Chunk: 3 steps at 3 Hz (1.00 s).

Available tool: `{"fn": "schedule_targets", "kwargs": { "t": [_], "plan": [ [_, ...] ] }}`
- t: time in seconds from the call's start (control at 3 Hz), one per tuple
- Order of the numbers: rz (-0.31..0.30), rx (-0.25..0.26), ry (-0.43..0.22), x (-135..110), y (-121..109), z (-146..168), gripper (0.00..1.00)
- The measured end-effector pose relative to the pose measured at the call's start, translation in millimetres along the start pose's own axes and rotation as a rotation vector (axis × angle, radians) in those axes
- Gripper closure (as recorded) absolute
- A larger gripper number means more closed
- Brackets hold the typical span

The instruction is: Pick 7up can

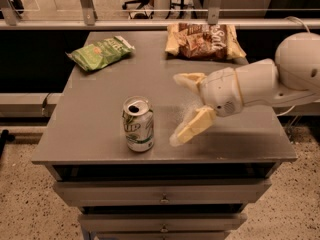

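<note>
The 7up can (138,124) stands upright near the front edge of the grey table (95,119), silver-white with green lettering and an open top. My gripper (180,109) hovers just right of the can, its cream-coloured fingers (192,126) spread wide apart and holding nothing. The upper finger points towards the table's middle, the lower one towards the front edge. A gap remains between the lower fingertip and the can. The white arm reaches in from the right.
A green crisp bag (101,51) lies at the back left of the table. A brown snack bag (205,40) lies at the back right. Drawers (162,196) sit under the tabletop. A rail (150,23) runs behind the table.
</note>
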<state>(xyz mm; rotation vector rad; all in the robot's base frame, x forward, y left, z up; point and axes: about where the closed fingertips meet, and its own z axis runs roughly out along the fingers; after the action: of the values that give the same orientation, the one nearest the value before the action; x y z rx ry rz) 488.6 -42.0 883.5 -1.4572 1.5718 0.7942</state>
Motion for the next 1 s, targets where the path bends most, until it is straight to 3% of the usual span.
{"fn": "schedule_targets", "kwargs": {
  "t": [0.33, 1.0],
  "plan": [
    [-0.032, -0.027, -0.149, -24, 7, 39, 0.0],
    [-0.021, -0.064, -0.257, -32, 31, 76, 0.0]
  ]
}}
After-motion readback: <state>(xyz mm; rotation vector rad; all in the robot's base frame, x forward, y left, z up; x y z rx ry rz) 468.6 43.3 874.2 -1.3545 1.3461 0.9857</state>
